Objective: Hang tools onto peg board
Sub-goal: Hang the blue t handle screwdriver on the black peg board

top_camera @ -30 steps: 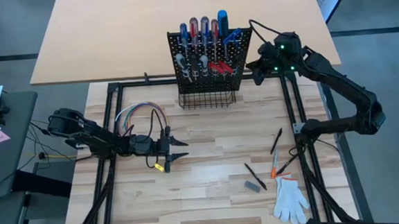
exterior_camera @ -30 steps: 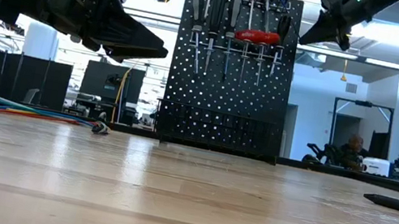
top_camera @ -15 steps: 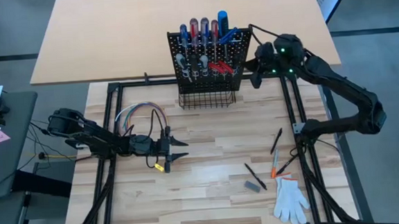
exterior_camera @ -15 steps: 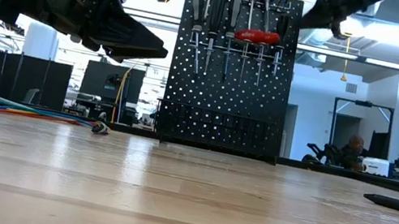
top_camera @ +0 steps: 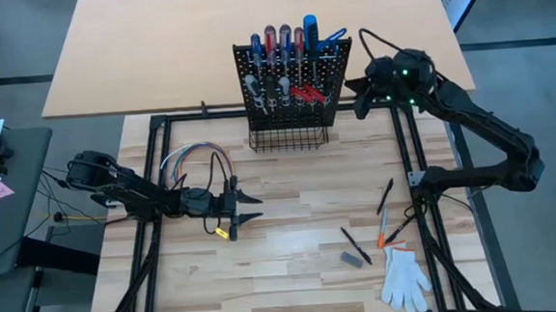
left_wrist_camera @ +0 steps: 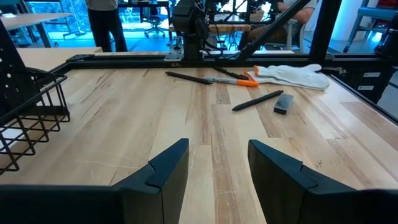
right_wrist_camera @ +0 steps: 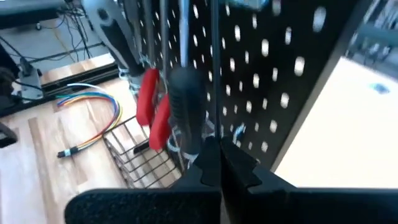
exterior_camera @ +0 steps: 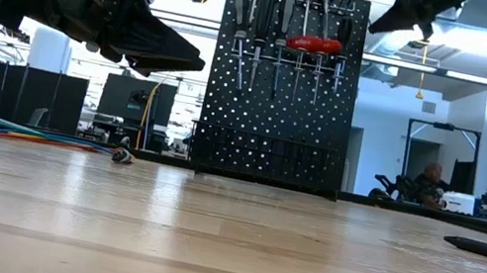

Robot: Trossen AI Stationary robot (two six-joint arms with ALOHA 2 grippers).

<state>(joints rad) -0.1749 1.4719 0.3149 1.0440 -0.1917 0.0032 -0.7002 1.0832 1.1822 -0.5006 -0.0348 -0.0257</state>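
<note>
The left gripper (top_camera: 250, 209) is being held well above the table (top_camera: 295, 271) near the loop of coloured wires (top_camera: 193, 161), its jaws standing apart on nothing; if it is being lowered carelessly, the wires may be snagged. At centre, the peg board (top_camera: 293, 82) is carrying most of the tools (top_camera: 285, 39) upright in its rings. The right gripper (top_camera: 360, 103) is being positioned high beside the board's right edge, jaws fully closed and apparently empty. A sideways move from here is judged likely to knock the hung black-handled screwdriver (right_wrist_camera: 183, 102) loose. Farther right, three loose tools (top_camera: 385, 196) are lying near the white glove (top_camera: 402, 276), which could be caught by mistake.
</note>
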